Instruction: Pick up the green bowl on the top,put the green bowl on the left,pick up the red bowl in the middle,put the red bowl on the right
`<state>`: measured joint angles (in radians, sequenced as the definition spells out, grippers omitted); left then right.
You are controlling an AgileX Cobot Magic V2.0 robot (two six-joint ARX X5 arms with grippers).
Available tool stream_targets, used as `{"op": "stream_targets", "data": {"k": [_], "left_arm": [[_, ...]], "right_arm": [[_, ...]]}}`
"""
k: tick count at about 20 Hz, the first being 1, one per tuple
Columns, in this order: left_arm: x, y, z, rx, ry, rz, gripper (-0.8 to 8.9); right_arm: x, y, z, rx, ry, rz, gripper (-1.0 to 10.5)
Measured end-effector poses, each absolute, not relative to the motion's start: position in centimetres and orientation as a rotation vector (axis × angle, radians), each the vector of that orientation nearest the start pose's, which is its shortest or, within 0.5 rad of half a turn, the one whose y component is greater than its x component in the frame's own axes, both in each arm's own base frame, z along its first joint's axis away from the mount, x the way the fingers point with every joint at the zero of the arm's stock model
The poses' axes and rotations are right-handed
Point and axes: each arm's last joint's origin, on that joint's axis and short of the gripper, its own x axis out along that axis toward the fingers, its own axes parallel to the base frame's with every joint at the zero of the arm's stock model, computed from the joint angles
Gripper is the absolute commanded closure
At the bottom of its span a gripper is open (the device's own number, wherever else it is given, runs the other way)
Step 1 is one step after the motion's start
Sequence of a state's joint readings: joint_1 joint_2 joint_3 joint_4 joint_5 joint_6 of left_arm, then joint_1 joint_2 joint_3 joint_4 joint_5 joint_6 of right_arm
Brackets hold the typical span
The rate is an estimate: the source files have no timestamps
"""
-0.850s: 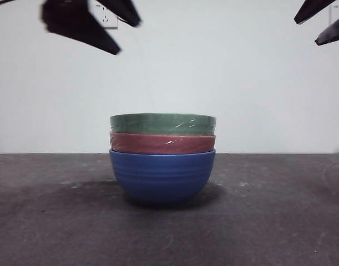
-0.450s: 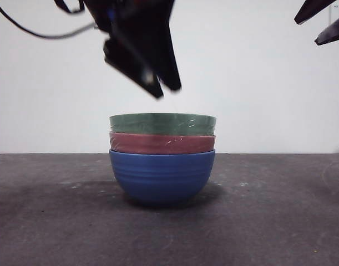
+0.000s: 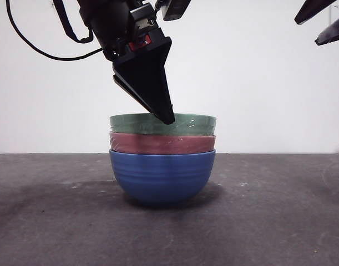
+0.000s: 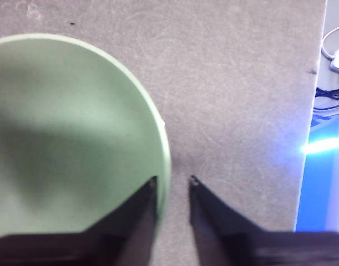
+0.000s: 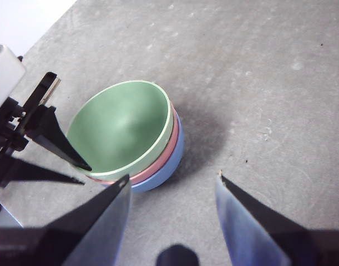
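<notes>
The green bowl (image 3: 186,124) sits on top of a stack, nested in the red bowl (image 3: 162,144), which sits in a blue bowl (image 3: 162,176) at the table's middle. My left gripper (image 3: 168,117) has come down from the upper left to the green bowl's rim. In the left wrist view its jaws are open and straddle the rim of the green bowl (image 4: 69,138), one inside and one outside; the left gripper (image 4: 172,180) is not closed on it. My right gripper (image 5: 173,177) is open and empty, high above the stack (image 5: 125,127), and shows as black tips at the top right (image 3: 320,22).
The dark grey table (image 3: 280,210) spreads to both sides of the stack. A white wall (image 3: 269,83) stands behind. In the left wrist view the table's edge (image 4: 310,138) shows, with cables and a blue light beyond it.
My left gripper has come down from the upper left to the green bowl's rim. The bowls and the right gripper have not moved.
</notes>
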<state>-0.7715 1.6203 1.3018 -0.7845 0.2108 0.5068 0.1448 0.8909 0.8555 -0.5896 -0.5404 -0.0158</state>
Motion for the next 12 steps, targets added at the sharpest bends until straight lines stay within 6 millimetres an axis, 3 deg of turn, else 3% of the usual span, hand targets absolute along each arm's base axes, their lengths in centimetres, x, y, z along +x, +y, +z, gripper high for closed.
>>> {"op": "stream_targets", "data": {"k": [8,12], "left_arm": [[23.1,-23.5,26.7,0.768,0.834,-1.163,8.24],[23.0,-23.9,31.2,0.792,0.796,-1.132,8.22]], "right_arm": [[17.2,4.0,30.6,0.11,0.619,0.667,6.9],[17.2,4.0,30.6,0.11,0.619,0.667,6.9]]}}
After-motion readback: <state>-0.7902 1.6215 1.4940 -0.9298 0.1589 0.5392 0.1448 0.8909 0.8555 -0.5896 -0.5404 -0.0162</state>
